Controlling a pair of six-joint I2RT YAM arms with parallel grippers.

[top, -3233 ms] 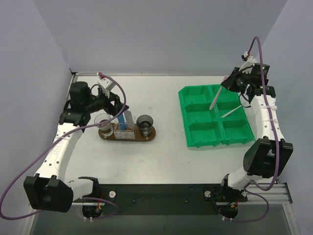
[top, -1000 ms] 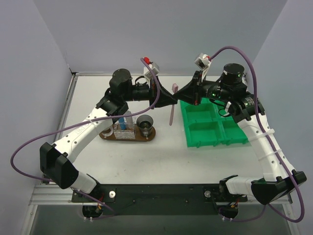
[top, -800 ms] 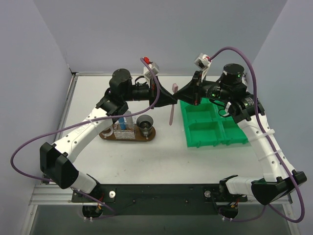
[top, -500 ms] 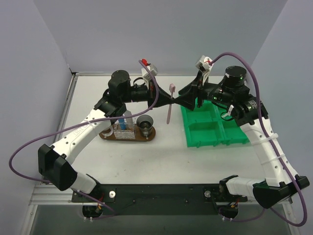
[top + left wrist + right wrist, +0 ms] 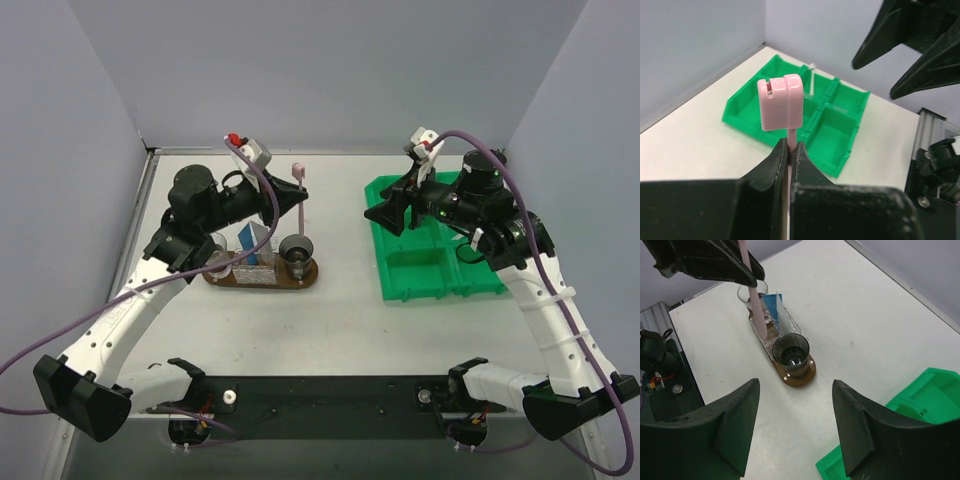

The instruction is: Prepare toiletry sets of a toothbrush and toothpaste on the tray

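My left gripper (image 5: 297, 198) is shut on a pale pink toothbrush (image 5: 297, 180) and holds it upright, head up, above the right half of the dark brown oval tray (image 5: 311, 277). In the left wrist view the toothbrush head (image 5: 781, 101) stands just above my closed left gripper (image 5: 789, 146). A blue-and-white toothpaste (image 5: 256, 244) stands in the middle of the tray. My right gripper (image 5: 384, 214) hangs open and empty over the left edge of the green bin, apart from the toothbrush. The right wrist view shows my right gripper (image 5: 796, 384) part open, with the tray (image 5: 803, 378), the toothpaste (image 5: 776, 307) and the toothbrush (image 5: 755, 301) beyond it.
A clear cup (image 5: 214, 251) stands at the tray's left end and a dark cup (image 5: 296, 250) at its right end. The green sectioned bin (image 5: 432, 268) lies to the right, with a pale stick (image 5: 811, 80) in a far compartment.
The right gripper has opened, let go of the toothbrush and drawn back to the right. The left gripper has closed on it and carried it left, over the tray.
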